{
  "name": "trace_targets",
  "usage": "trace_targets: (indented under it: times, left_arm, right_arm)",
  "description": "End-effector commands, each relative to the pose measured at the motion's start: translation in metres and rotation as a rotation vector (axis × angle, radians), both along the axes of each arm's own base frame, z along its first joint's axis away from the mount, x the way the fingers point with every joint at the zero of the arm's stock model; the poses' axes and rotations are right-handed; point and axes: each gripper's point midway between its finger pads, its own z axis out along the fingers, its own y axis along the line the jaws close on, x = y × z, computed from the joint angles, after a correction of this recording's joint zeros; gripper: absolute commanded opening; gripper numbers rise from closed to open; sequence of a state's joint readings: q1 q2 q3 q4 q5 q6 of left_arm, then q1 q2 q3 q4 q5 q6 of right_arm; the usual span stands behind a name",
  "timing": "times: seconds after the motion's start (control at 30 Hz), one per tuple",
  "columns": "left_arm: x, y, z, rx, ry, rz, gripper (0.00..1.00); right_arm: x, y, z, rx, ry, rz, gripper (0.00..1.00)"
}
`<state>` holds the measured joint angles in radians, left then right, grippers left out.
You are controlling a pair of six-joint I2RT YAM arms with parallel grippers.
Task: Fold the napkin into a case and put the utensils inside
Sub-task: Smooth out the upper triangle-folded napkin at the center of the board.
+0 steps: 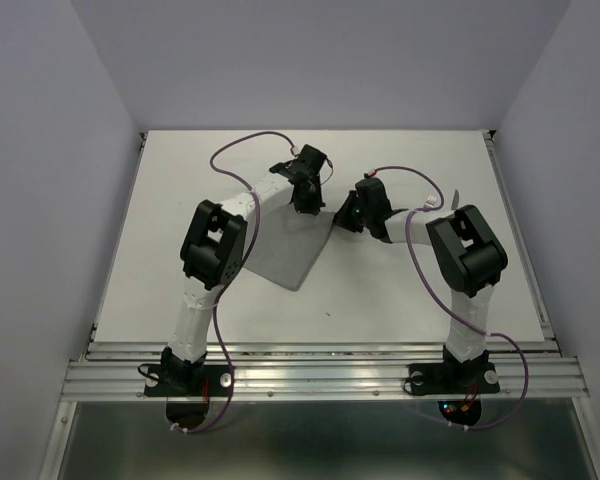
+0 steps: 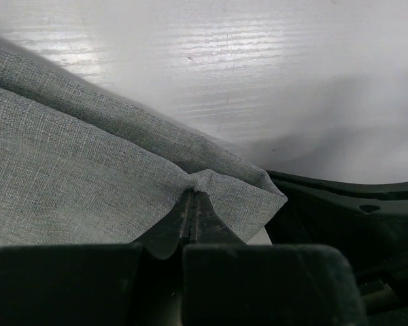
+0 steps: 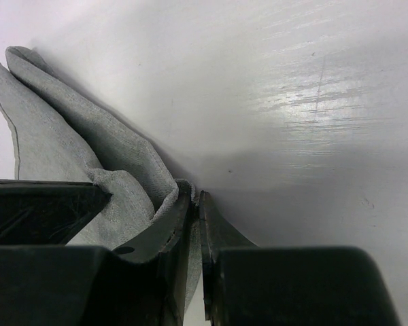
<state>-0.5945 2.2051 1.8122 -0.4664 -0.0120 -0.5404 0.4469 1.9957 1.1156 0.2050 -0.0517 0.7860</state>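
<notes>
The grey napkin (image 1: 298, 255) lies on the white table, its far edge lifted between the two grippers. My left gripper (image 1: 305, 207) is shut on a pinched fold of the napkin (image 2: 88, 183), with the cloth bunched at the tips of the left gripper (image 2: 194, 197). Close to its right, my right gripper (image 1: 340, 218) holds the same far edge. In the right wrist view the napkin (image 3: 68, 149) drapes over one finger and a thin layer is caught in the right gripper (image 3: 196, 200). Utensils are partly in view by my right arm.
The white table (image 1: 430, 290) is walled by pale panels on three sides. A metal rail (image 1: 320, 375) runs along the near edge by the arm bases. Purple cables (image 1: 242, 150) loop above the arms.
</notes>
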Motion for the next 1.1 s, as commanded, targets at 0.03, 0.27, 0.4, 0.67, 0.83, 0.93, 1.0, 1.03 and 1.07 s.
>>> trace_targets:
  times: [0.03,0.27,0.4,0.67,0.83,0.93,1.0,1.03,1.07]
  left_arm:
    - [-0.007,-0.014,0.039,-0.087,-0.037,-0.035,0.0]
    - [-0.01,-0.024,0.056,-0.129,-0.06,-0.059,0.0]
    - [-0.011,-0.026,0.059,-0.135,-0.06,-0.061,0.0]
    - [-0.01,-0.022,0.057,-0.105,-0.064,-0.049,0.0]
    - [-0.01,-0.024,0.055,-0.106,-0.054,-0.055,0.0]
    - [-0.01,-0.027,0.06,-0.116,-0.063,-0.063,0.0]
    - [-0.012,-0.029,0.063,-0.125,-0.059,-0.073,0.0]
    - [-0.013,-0.031,0.065,-0.13,-0.061,-0.077,0.0]
    - [-0.014,-0.032,0.065,-0.13,-0.057,-0.082,0.0]
  right_arm:
    - [-0.035,-0.022,-0.042,-0.122,0.146,-0.012,0.14]
    - [-0.03,-0.027,-0.037,-0.14,0.122,-0.036,0.15]
    - [-0.032,-0.03,-0.037,-0.142,0.125,-0.054,0.15]
    - [-0.033,-0.059,0.001,-0.161,0.006,-0.196,0.31]
    - [-0.037,-0.07,0.014,-0.163,-0.024,-0.243,0.33]
    - [-0.038,-0.069,0.011,-0.157,-0.012,-0.22,0.34]
    - [-0.037,-0.063,0.01,-0.144,-0.003,-0.201,0.37]
    - [-0.038,-0.059,0.008,-0.133,0.006,-0.182,0.38]
    - [-0.038,-0.058,0.003,-0.137,0.017,-0.176,0.38]
